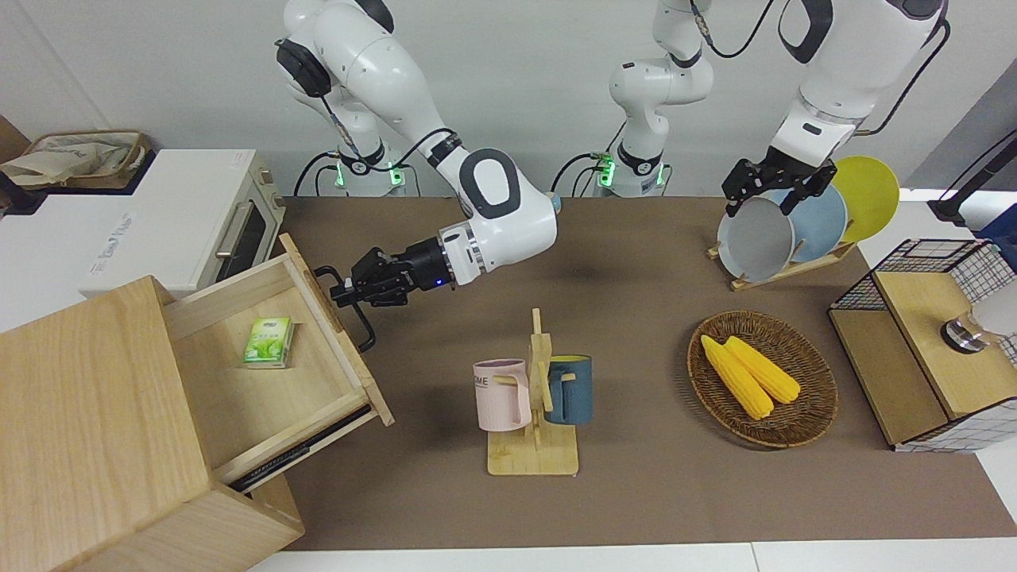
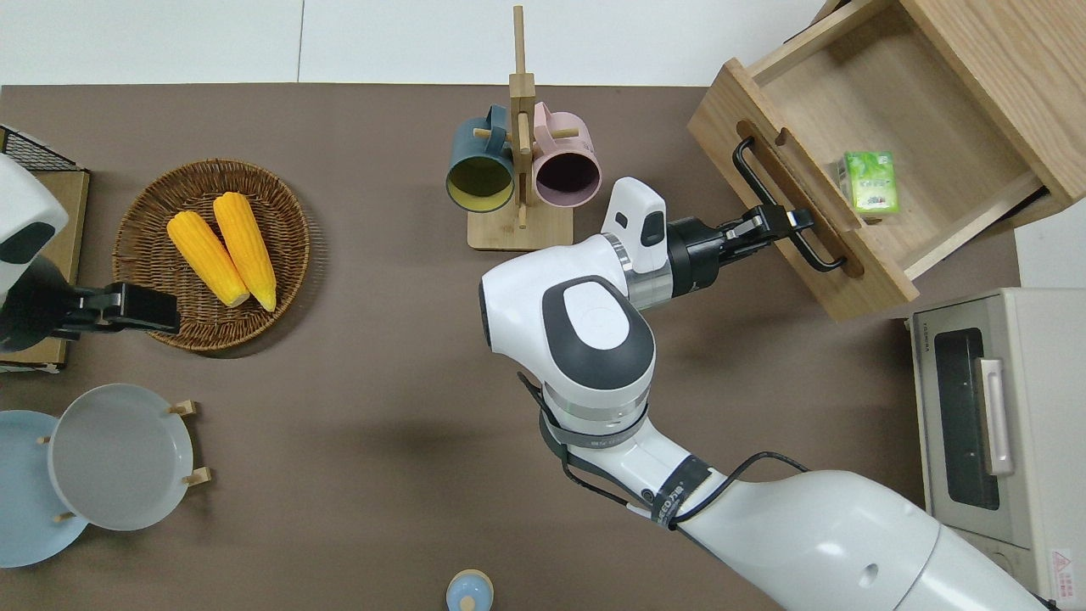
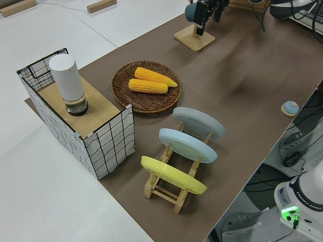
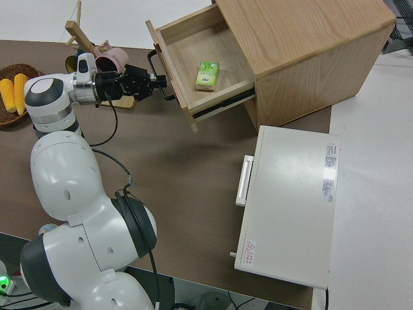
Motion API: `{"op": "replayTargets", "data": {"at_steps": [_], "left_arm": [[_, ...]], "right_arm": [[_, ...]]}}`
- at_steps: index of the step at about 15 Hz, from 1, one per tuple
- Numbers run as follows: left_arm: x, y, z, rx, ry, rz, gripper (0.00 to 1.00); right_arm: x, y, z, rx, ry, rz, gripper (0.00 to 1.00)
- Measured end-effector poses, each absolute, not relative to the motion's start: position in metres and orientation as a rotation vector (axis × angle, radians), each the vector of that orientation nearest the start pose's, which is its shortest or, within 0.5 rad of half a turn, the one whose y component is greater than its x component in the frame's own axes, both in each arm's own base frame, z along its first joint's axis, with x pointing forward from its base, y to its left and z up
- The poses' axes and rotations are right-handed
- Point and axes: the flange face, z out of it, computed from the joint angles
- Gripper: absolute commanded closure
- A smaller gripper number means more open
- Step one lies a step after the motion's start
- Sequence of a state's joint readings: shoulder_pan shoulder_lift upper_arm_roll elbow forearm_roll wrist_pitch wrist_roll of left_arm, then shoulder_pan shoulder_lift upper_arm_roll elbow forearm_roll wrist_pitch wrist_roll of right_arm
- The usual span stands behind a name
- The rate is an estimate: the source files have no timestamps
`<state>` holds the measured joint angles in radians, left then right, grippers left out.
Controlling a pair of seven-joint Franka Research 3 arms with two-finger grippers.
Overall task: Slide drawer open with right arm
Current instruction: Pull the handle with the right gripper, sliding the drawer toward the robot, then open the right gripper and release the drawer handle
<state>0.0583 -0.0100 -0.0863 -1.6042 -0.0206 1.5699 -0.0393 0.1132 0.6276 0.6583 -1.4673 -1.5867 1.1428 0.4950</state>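
Drawer stands pulled well out of the pale wooden cabinet, at the right arm's end of the table, its floor exposed and a small green carton lying inside on the bare wood. Right gripper sits at the black bar handle on the drawer front; in the overhead view its fingers bracket the bar about midway along it, closed down onto it as far as I can judge, and nothing else is in the grip. Right arm reaches out well above the table with the wrist roughly level, lined up with the drawer's travel. Left arm is parked; its fingers stand wide open. Judgement on step: the pull looks well along, since most of the drawer's depth shows outside the cabinet and the runner under its side is exposed. Whether any travel remains cannot be told. Next move, if the drawer is taken as open enough, calls for loosening the fingers off the bar and backing the hand straight away from the drawer front, without dragging sideways on the handle. Mug rack stands near the arm's retreat path, so the withdrawal wants to stay clear of it. Toaster oven sits beside the cabinet, nearer to the robots.
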Motion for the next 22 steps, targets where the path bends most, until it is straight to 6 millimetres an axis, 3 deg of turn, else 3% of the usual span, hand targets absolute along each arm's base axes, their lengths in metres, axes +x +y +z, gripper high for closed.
{"op": "replayTargets", "data": {"at_steps": [11,22], "left_arm": [[0.550,-0.018,0.614,-3.160,-0.018,0.039,0.00],[0.550,-0.018,0.614,-3.160,-0.018,0.039,0.00]], "right_arm": [[0.588,0.295,0.420,1.736,0.268,0.159,0.898],[0.573,0.308,0.422,1.747,0.264,0.136,0.854]]}}
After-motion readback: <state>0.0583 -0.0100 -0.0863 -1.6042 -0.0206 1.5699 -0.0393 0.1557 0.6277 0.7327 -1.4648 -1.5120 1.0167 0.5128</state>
